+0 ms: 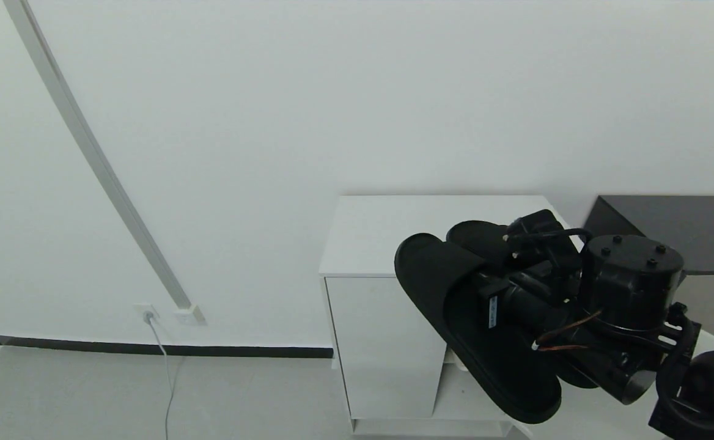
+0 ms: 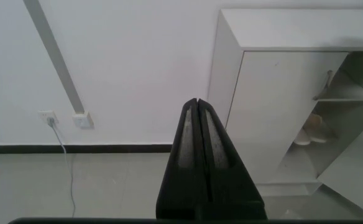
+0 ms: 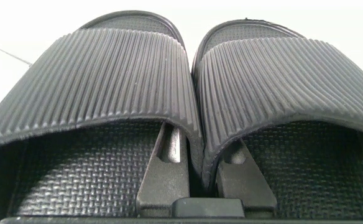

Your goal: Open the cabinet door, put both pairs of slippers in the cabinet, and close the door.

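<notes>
Two black slippers (image 3: 125, 81) sit side by side, ribbed straps up. The end effector (image 3: 201, 149) pinches their adjoining side walls, one finger (image 3: 166, 168) inside each.

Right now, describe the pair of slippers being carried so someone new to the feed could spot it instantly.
Find the white cabinet against the wall; just in front of its right side, the right gripper sits in mid-air. Clamped in it side by side are the black slippers, with ribbed straps, unlike the pale pair lying on a shelf inside the cabinet.
</notes>
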Controlling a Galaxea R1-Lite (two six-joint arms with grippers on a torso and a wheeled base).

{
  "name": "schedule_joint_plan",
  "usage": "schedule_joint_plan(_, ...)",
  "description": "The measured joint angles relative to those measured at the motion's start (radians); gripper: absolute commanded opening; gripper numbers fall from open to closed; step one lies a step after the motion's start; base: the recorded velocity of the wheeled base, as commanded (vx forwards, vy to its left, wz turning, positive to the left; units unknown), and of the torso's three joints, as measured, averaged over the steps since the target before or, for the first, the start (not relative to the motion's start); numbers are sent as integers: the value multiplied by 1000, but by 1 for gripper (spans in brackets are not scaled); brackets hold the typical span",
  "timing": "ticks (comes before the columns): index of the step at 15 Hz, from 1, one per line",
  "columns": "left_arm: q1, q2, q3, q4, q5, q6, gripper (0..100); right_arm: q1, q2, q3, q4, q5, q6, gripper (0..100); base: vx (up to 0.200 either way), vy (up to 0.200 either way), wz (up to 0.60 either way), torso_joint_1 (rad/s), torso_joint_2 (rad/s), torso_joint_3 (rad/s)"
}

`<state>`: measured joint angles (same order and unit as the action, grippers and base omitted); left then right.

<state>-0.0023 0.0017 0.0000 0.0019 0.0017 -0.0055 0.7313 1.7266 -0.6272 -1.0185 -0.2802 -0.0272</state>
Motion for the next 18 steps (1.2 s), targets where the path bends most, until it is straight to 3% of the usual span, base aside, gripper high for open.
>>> schedule_joint_plan(13,-1,0,0,0,0,-1,0,-1,0,1,0,0,-1,0,0,-200,0,1,5,1)
schedule_joint_plan(18,-1,0,0,0,-1,0,0,-3,-4,4,-1,-1,-1,0,0,0,0,0,0,0)
